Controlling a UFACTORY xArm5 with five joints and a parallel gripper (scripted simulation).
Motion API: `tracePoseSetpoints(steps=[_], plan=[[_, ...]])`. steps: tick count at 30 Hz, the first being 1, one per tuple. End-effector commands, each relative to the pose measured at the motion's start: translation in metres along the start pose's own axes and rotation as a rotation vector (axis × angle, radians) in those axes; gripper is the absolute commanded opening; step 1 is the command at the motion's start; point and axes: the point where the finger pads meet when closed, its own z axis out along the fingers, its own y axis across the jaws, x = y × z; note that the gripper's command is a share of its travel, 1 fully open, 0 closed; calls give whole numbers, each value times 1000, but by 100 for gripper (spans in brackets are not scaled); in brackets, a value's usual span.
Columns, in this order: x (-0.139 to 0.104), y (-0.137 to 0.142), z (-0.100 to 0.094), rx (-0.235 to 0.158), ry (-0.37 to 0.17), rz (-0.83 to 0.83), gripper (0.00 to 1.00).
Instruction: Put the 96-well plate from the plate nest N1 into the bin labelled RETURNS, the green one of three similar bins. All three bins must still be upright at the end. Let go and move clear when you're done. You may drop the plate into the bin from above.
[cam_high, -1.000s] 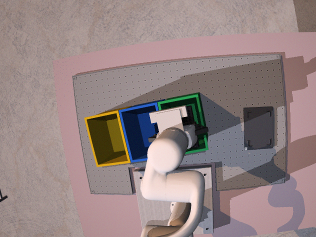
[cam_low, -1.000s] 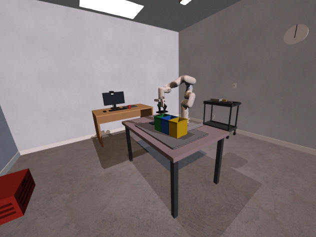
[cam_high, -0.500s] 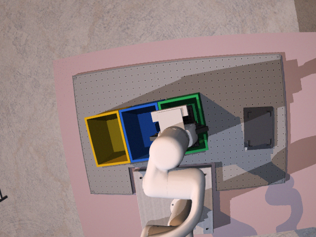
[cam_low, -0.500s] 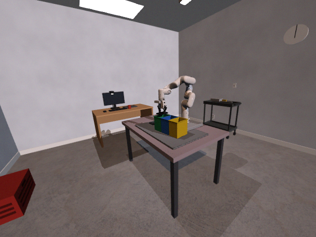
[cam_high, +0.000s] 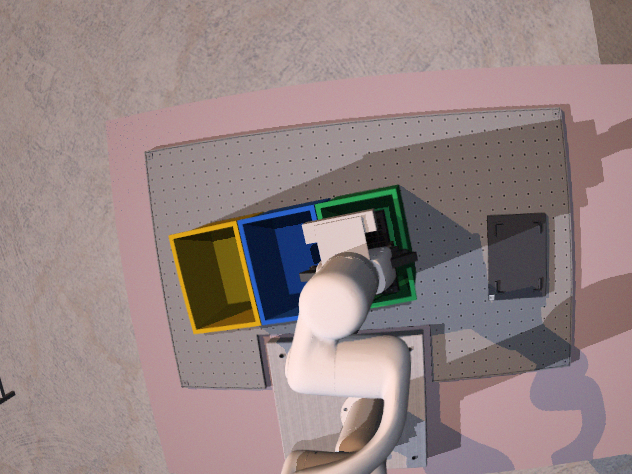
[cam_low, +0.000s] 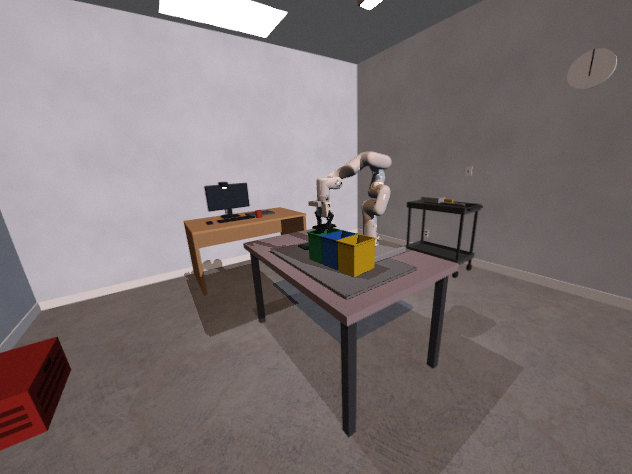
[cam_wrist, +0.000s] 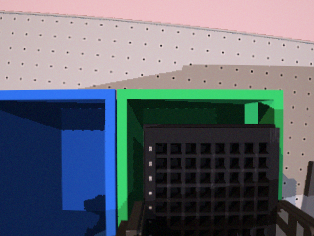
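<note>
My gripper (cam_high: 392, 253) (cam_low: 322, 223) (cam_wrist: 215, 227) is shut on the black 96-well plate (cam_wrist: 210, 175) and holds it flat over the opening of the green bin (cam_high: 357, 195) (cam_low: 315, 245) (cam_wrist: 200, 94). In the wrist view the plate's grid of wells covers most of the bin's inside, and its right edge lies close to the bin's right rim. In the top view the arm hides most of the plate. The dark plate nest N1 (cam_high: 516, 255) lies empty to the right on the pegboard (cam_high: 306, 153).
The blue bin (cam_high: 250, 270) (cam_low: 330, 251) (cam_wrist: 55, 94) touches the green bin's left side, and the yellow bin (cam_high: 179, 275) (cam_low: 355, 258) stands beyond it. All three stand upright. The arm's base plate (cam_high: 306, 408) sits at the pegboard's near edge on the pink table (cam_high: 357, 96).
</note>
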Motion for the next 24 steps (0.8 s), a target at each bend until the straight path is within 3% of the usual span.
tracePoseSetpoints(steps=[1, 24], plan=[[1, 0, -1, -1, 4, 0, 0], [1, 0, 2, -1, 4, 0, 0]])
